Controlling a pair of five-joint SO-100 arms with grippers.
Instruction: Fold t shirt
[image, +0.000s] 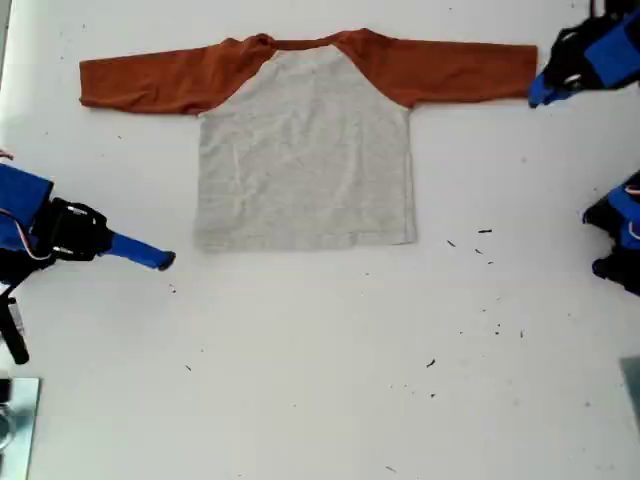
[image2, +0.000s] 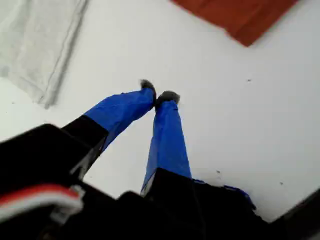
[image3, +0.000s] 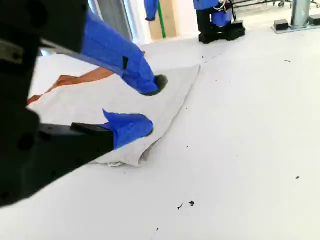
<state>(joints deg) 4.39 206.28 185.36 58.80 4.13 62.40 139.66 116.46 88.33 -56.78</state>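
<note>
My second gripper (image3: 147, 107), jaws apart, over the t shirt (image3: 170, 100) corner.

The exterior view's left and right edges cut off both blue arms (image: 612, 245); table specks (image: 431, 363) are too small to identify.

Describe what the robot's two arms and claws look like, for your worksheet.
Both arms have black bodies. My first claw has two long fingers wrapped in blue, with dark grey rounded tips. A red and white cable runs along its black housing. My second claw also has blue fingers, one with a dark tip.
</note>
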